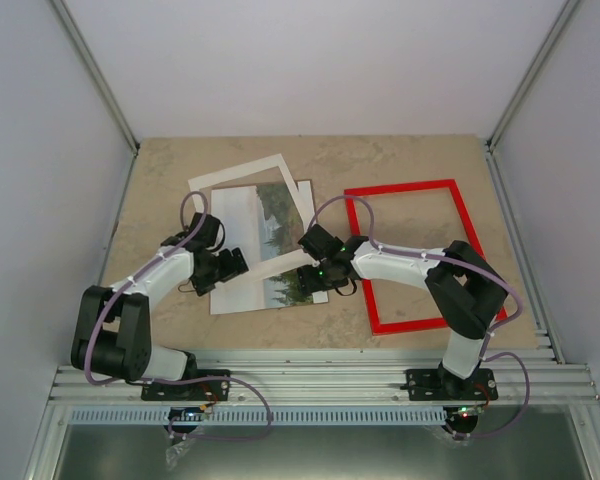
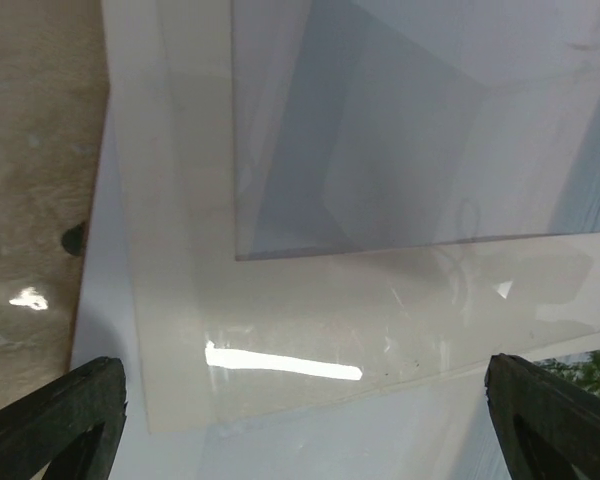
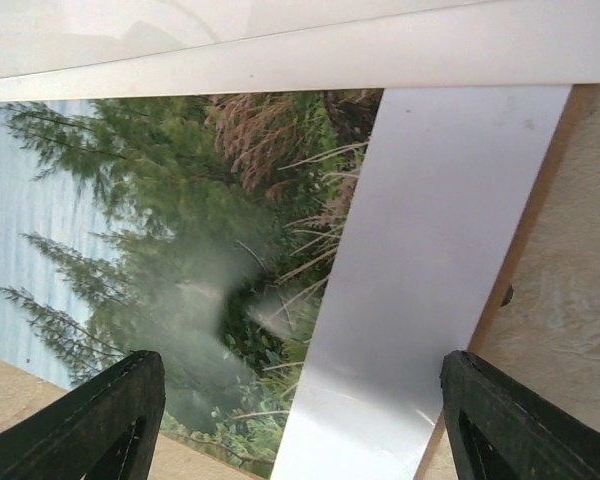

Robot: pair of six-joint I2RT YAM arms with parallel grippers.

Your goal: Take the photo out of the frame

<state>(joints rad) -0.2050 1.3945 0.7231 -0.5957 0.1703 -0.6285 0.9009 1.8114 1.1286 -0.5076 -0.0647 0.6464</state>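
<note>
The photo (image 1: 270,245), a landscape print with green trees and a white margin, lies flat on the table, left of the frame. The red frame (image 1: 364,262) lies empty at the right. A white cut-out mat (image 1: 238,176) lies tilted across the photo's upper part. My left gripper (image 1: 230,266) is open over the photo's left side; its view shows the mat's corner (image 2: 180,330) and black fingertips (image 2: 55,420). My right gripper (image 1: 310,258) is open low over the photo's right edge; its view shows the trees (image 3: 180,250) and the white margin (image 3: 430,250) between its fingers (image 3: 525,420).
A brown backing board's edge (image 1: 306,192) peeks out from under the photo, also seen as a thin brown strip in the right wrist view (image 3: 540,230). The beige table (image 1: 180,160) is walled at left, right and back. A metal rail (image 1: 320,380) runs along the near edge.
</note>
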